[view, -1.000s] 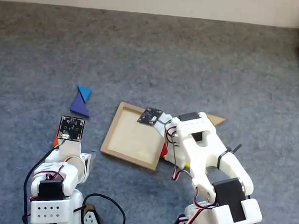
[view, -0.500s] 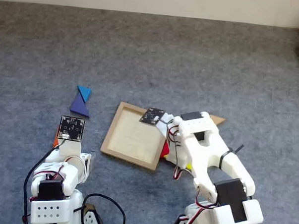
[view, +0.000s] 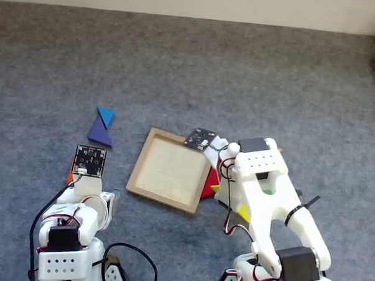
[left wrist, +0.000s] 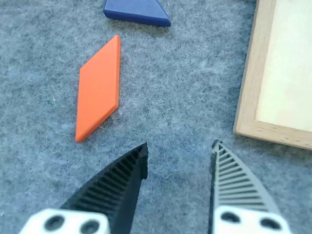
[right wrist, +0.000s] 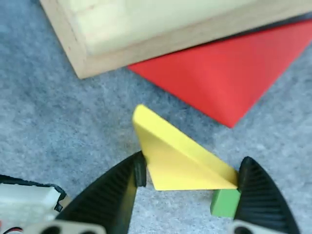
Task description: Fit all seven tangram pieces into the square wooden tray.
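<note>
**Right arm lifts a little with the yellow triangle between its open jaws; seven pieces counted, all off the tray**

Over the last second the right arm [view: 266, 187] lifts a little and edges away from the tray's middle. More of the red triangle beside the tray shows in the high view as a result. The left arm [view: 72, 222], the tray and the two blue pieces keep their places.

One grey carpet [view: 240, 74] covers the table, and two arms work on it. The single square wooden tray [view: 170, 171] lies between the arms, turned at an angle.

Seven tangram pieces can be counted, every one on the carpet outside the tray. One red triangle [right wrist: 229, 78], the largest, runs under the tray's edge on the right arm's side. One yellow triangle [right wrist: 175, 156] sits just beside it, tilted up on edge. The right gripper [right wrist: 192, 162] is open around this triangle, with a jaw tip at each end. One orange parallelogram [left wrist: 99, 90] lies flat on the tray's far side, near the left arm. The left gripper [left wrist: 179, 147] hovers just beside the parallelogram, released, its jaws spread over bare carpet. One dark blue piece [left wrist: 136, 9] lies near the parallelogram, apart from it. One light blue triangle [view: 105, 116] touches the dark blue piece tip to tip. One green piece [right wrist: 223, 202] peeks out against the yellow triangle's corner. One tan piece lies mostly hidden behind the right arm.
</note>
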